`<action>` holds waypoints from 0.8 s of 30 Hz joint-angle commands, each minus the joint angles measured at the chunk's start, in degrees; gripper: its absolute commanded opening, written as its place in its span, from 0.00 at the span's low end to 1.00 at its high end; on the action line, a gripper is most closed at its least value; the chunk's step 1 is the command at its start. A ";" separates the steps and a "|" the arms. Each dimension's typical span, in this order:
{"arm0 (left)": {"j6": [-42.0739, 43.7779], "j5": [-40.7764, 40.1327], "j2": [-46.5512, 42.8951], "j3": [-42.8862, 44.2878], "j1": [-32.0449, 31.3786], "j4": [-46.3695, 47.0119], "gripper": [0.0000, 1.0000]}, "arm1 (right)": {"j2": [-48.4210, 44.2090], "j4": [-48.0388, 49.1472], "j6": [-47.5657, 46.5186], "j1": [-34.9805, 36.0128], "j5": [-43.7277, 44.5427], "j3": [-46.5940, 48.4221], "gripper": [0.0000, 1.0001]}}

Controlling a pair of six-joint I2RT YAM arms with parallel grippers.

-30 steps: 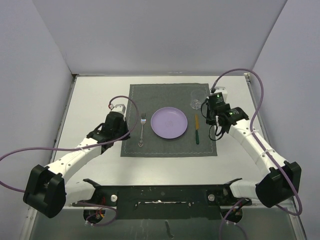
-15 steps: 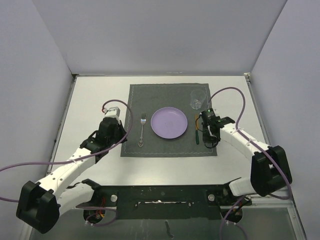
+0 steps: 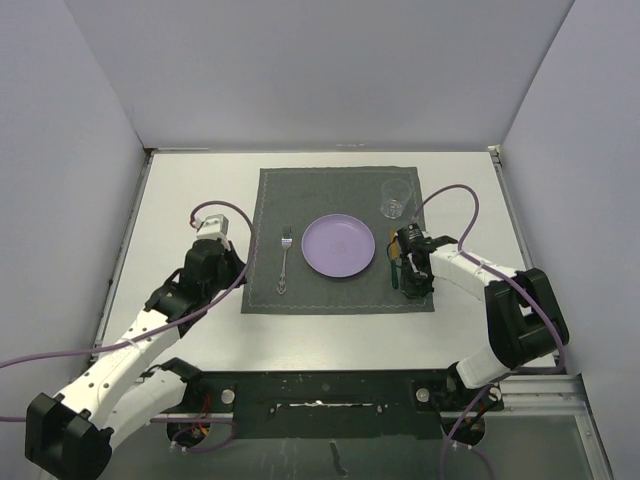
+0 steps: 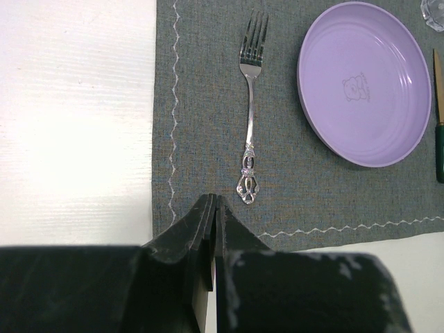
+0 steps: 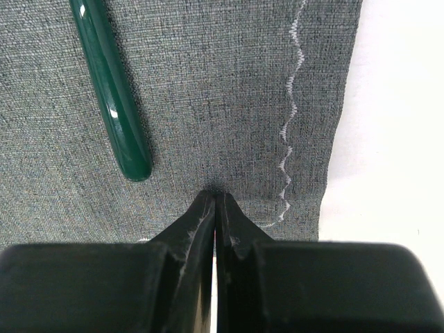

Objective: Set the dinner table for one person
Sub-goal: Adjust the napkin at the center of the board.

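On the white dinner table (image 3: 190,190) lies a grey placemat (image 3: 340,195). It carries a purple plate (image 3: 339,245) in the middle, a silver fork (image 3: 284,260) to its left, a green-handled knife (image 3: 394,262) to its right and a clear glass (image 3: 396,198) at the far right. My left gripper (image 3: 232,268) is shut and empty by the mat's left edge. In the left wrist view the left gripper (image 4: 215,198) sits just short of the fork (image 4: 250,118). My right gripper (image 5: 216,194) is shut and empty, low over the mat's near right corner, beside the knife handle (image 5: 114,97).
Grey walls enclose the table on three sides. The black frame (image 3: 320,390) with both arm bases runs along the near edge. Purple cables (image 3: 470,195) loop over the table beside each arm. Bare white tabletop (image 5: 395,104) lies right of the mat.
My right gripper has drawn back from beside the glass to the mat's near right corner by the knife handle. The left arm has pulled back to the left. Both stay shut.
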 commanded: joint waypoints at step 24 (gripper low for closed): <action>1.81 -4.22 -8.07 6.98 0.39 -8.50 0.00 | 5.79 -3.75 4.21 -0.47 4.88 2.66 0.00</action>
